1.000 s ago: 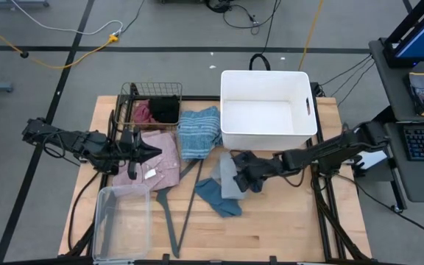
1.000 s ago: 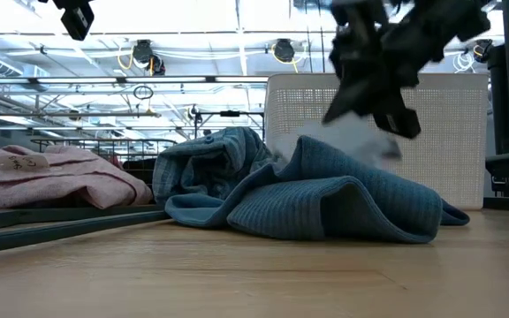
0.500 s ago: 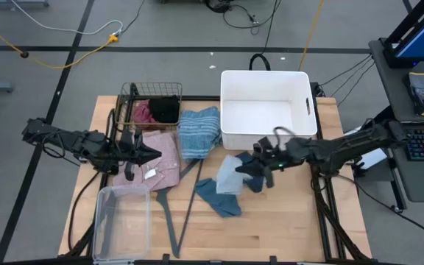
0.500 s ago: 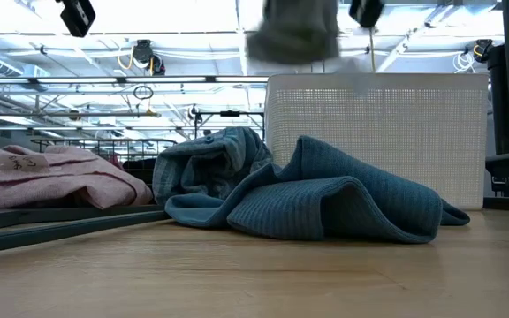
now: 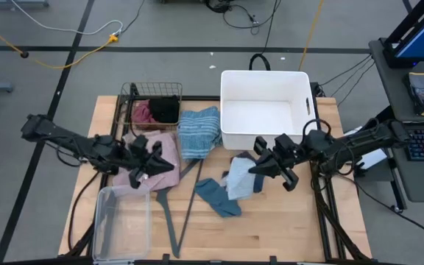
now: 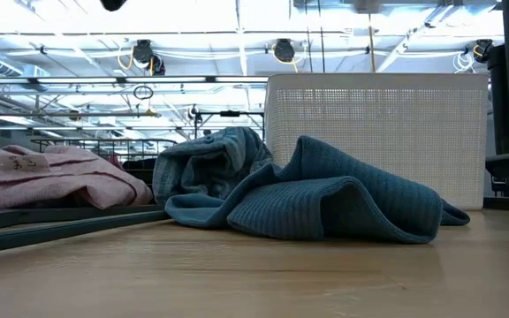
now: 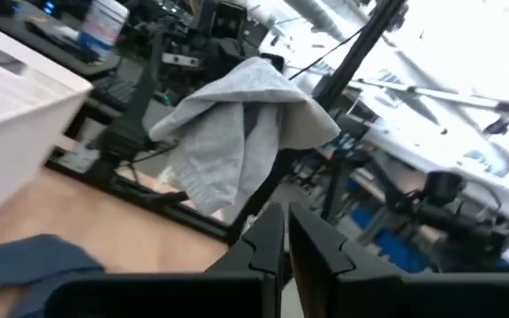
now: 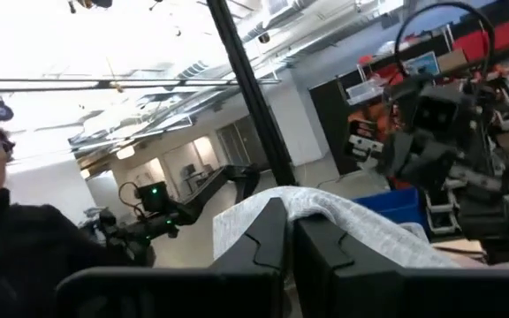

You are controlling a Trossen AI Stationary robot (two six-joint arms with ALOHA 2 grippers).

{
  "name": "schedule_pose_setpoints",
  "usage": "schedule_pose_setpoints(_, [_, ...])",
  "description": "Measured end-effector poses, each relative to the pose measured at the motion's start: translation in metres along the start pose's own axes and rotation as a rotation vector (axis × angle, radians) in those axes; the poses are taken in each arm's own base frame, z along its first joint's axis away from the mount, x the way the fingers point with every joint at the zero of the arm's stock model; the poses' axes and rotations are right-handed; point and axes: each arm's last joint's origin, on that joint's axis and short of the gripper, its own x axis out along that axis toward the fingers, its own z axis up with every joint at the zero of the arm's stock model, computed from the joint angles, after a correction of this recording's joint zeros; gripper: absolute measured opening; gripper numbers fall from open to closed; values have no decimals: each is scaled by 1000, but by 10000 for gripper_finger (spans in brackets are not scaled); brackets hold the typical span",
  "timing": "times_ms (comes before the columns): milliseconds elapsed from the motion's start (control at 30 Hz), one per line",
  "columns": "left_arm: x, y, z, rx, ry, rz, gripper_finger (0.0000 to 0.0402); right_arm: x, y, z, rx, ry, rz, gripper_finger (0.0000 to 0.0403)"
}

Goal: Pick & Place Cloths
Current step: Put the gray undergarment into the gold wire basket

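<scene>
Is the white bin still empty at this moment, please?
Empty: the white bin shows only bare floor; the pale grey cloth hangs from the right tool outside it.

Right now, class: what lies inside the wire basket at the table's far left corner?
In the wire basket lie a maroon cloth and, beside it, a black cloth. Whatever may sit beneath them is covered, so the basket's bottom cannot be seen.

The table [image 5: 285, 228] is pale wood, smooth and matt, with visible grain. The white bin [image 5: 267, 110] looks like matt plastic, its wall finely perforated in the low view. At its nine o'clock lies a ribbed blue striped towel [image 5: 199, 132]. The teal cloth [image 6: 325, 199] shows a ribbed weave; the pink checked shirt [image 5: 160, 158] looks soft. The wire basket [image 5: 135, 103] is thin dark metal. The clear tub [image 5: 120, 221] at seven o'clock seems glossy plastic.
</scene>
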Motion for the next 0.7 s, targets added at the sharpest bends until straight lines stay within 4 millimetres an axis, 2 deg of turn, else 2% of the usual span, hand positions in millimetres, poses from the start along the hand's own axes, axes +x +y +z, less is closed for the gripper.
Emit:
schedule_pose_setpoints(200, [28,7,-14,-117,-42,-30,21,0,0,1,-35,-6,3,0])
schedule_pose_setpoints(467, [53,18,-34,-276,-81,-29,30,-1,-1,6,-72,-41,32,0])
schedule_pose_setpoints(567, [60,21,-39,-326,-102,-20,60,-2,-3,9,-86,-53,45,0])
schedule_pose_setpoints(700, [74,21,-40,-392,-117,0,123,-3,-6,12,-99,-63,57,0])
